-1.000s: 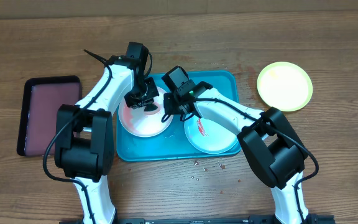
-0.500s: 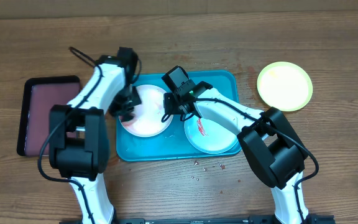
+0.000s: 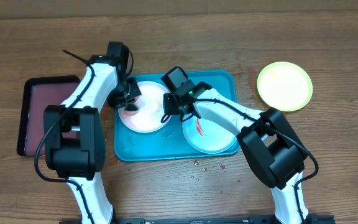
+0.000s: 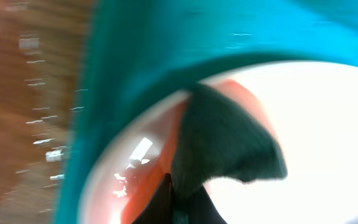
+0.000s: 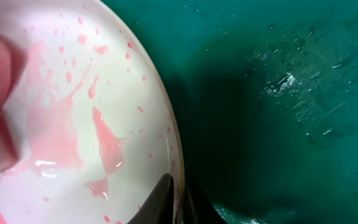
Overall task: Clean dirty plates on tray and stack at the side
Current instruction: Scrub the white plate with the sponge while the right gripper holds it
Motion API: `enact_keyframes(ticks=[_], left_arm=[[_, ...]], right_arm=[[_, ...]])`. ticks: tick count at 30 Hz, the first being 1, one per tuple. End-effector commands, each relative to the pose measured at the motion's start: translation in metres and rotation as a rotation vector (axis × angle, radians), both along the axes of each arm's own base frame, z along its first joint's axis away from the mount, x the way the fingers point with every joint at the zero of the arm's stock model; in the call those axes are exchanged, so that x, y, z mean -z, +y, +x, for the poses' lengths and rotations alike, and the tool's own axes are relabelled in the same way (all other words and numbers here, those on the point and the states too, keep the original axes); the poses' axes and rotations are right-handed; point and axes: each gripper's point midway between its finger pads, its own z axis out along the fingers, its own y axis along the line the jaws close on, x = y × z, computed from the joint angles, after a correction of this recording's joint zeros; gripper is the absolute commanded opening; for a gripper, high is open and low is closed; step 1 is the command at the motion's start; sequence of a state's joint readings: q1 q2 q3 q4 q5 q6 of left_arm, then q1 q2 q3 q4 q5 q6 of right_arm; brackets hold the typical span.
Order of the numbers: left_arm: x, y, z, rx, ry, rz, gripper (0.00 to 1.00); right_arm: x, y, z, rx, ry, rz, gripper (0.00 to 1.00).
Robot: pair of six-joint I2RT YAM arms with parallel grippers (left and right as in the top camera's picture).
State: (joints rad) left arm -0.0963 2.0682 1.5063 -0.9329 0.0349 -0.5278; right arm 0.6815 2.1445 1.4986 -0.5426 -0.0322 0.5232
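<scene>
1. Tray (image 3: 227,79) runs long axis left-right; two white plates lie flat inside, green plate (image 3: 284,86) outside, right.
2. Left gripper (image 3: 128,107) pinches dark sponge (image 4: 222,140) on left plate's left edge.
3. Right gripper (image 3: 166,115) clamps its right rim.

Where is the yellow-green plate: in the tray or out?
Out: the yellow-green plate lies on the table, apart from the tray.

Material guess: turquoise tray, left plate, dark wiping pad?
tray: likely plastic, glossy; sheen and moulded rounded rim.
left plate: glazed ceramic or melamine, unclear; shiny highlights under pink smear.
wiping pad: soft sponge or felt, matte, fuzzy edge.
</scene>
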Motion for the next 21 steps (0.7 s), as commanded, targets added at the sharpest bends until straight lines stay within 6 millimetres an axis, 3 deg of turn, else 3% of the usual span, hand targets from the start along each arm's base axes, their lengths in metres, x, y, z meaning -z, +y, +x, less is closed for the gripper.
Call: enact_keyframes(ticks=[1,6,11,18,21], left_arm=[[0.000,-0.054,0.004,0.048,-0.029,-0.132,0.04],[-0.001,-0.087,0.008,0.127,-0.081,-0.128,0.04],[-0.001,-0.096,0.004,0.156,-0.080,-0.111,0.04],[0.001,-0.083,-0.024,0.235,0.033,-0.077,0.04],[-0.002,-0.058,-0.036,0.218,0.088,0.023,0.04]], right_arm=[[-0.003,-0.002,0.006,0.008,-0.019,-0.006,0.08],[-0.003,-0.003,0.005,0.008,-0.016,-0.008,0.08],[-0.003,-0.003,0.005,0.007,-0.016,-0.009,0.08],[-0.003,-0.003,0.005,0.007,-0.017,-0.008,0.08],[-0.003,-0.003,0.005,0.008,-0.017,-0.008,0.08]])
